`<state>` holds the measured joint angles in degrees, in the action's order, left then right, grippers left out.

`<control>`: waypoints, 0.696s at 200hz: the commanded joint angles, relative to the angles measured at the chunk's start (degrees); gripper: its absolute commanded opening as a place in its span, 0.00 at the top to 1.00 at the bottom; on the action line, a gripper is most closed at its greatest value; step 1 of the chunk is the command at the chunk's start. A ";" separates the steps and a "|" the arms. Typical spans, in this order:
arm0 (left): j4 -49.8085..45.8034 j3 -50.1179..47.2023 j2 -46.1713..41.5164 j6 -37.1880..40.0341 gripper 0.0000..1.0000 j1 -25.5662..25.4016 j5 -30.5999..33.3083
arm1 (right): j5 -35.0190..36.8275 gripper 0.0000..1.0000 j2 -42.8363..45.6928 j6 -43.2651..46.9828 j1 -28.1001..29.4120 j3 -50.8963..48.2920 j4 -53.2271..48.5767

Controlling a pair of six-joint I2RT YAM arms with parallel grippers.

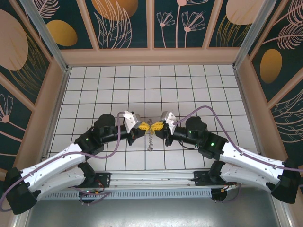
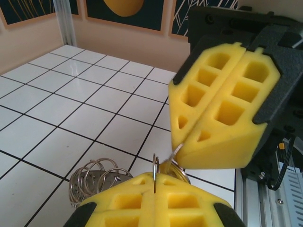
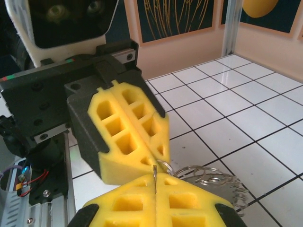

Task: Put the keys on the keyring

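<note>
Two yellow foam-tipped grippers meet tip to tip at mid-table. The right gripper is clenched on a thin flat metal piece, likely a key, and the left gripper on the thin dark metal keyring [image 1: 150, 139], pinching its wire edge-on. Its bunch of silvery loops trails from the tips, long axis pointing toward the near edge. Underneath is a white gridded tile surface [image 1: 118, 85], walled by teal panels [image 1: 123, 23] with tan leaf drawings.

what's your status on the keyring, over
left tool shut on ring edge. right tool shut on thin metal bit, key or ring unclear. tools tip to tip. silver coils below the tips.
</note>
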<state>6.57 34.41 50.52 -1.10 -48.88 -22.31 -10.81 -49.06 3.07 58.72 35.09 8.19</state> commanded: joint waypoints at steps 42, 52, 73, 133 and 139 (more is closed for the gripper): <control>2.09 0.74 -0.16 0.19 1.00 -0.06 -1.51 | 3.30 1.00 -1.65 -0.79 0.38 0.94 2.85; 2.05 0.74 -0.25 0.20 1.00 -0.07 -1.51 | 3.75 1.00 -1.81 -0.70 0.39 1.01 2.53; 2.13 0.72 -0.23 0.20 1.00 -0.05 -1.56 | 4.63 1.00 -1.87 -0.70 0.37 1.21 2.19; 2.21 0.69 -0.42 0.29 1.00 -0.07 -1.95 | 6.58 1.00 -2.27 -1.30 0.36 1.82 2.22; 2.22 0.65 -0.42 0.35 1.00 -0.07 -2.03 | 6.88 1.00 -2.35 -1.36 0.39 1.82 2.26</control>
<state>6.20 34.41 50.52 -1.10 -48.64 -21.85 -7.75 -50.85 2.61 58.96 35.09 8.84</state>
